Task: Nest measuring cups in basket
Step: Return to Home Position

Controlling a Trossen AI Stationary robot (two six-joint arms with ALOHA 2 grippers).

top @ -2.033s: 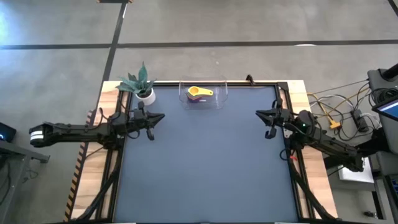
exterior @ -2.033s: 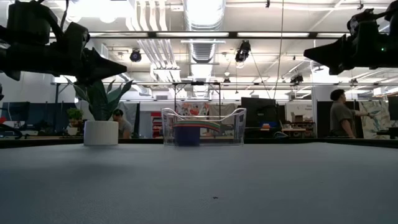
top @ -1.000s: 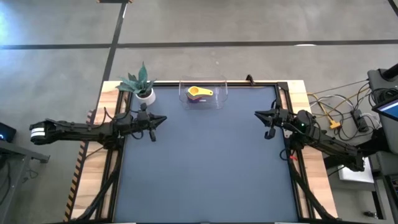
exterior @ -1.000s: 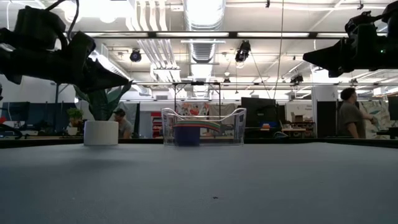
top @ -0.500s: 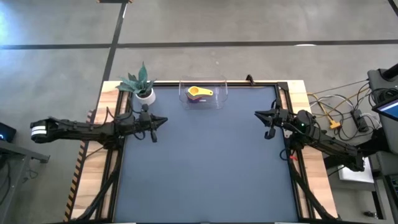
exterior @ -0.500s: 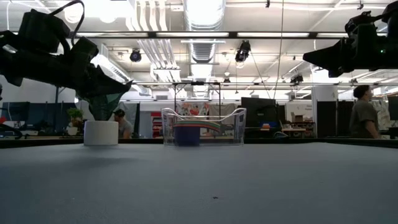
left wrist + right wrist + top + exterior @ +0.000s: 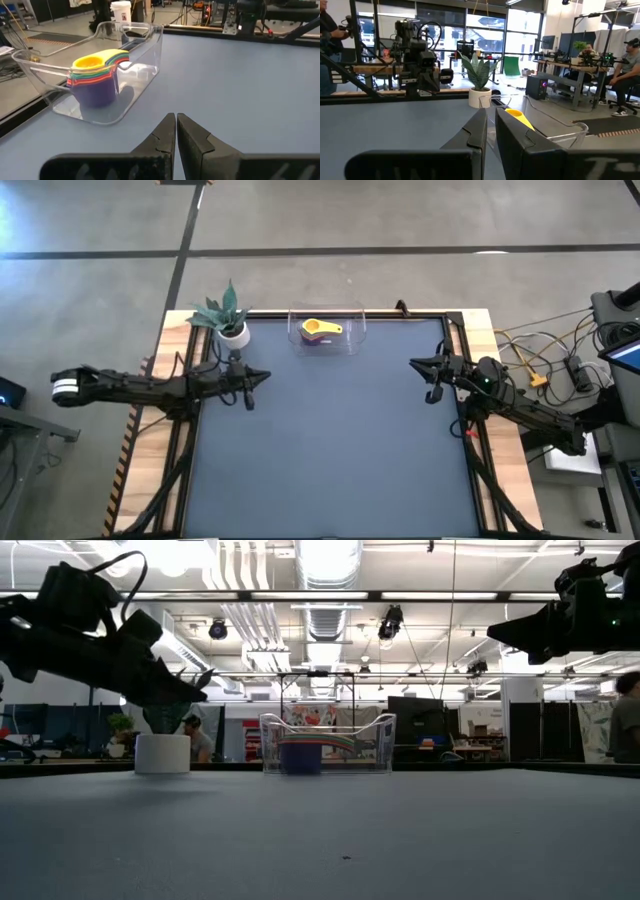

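The measuring cups (image 7: 96,77) sit nested in one stack, yellow on top and purple outermost, inside the clear basket (image 7: 327,330) at the table's far edge. The stack (image 7: 319,332) rests on the basket's floor; it also shows through the basket's wall (image 7: 300,753) in the low view. My left gripper (image 7: 262,374) hovers shut above the table's left side, pointing right, well short of the basket. My right gripper (image 7: 415,362) hovers shut over the right side, pointing left. Neither holds anything.
A white pot with a green plant (image 7: 229,323) stands at the far left corner, just beyond my left gripper. The blue table surface (image 7: 330,440) lies bare between the arms. Cables (image 7: 540,365) lie off the table's right edge. People show in the room behind.
My left gripper has moved a little toward the table's near edge and has sunk and tipped downward in the low view. My right arm has kept still. The cups and the basket have not moved.
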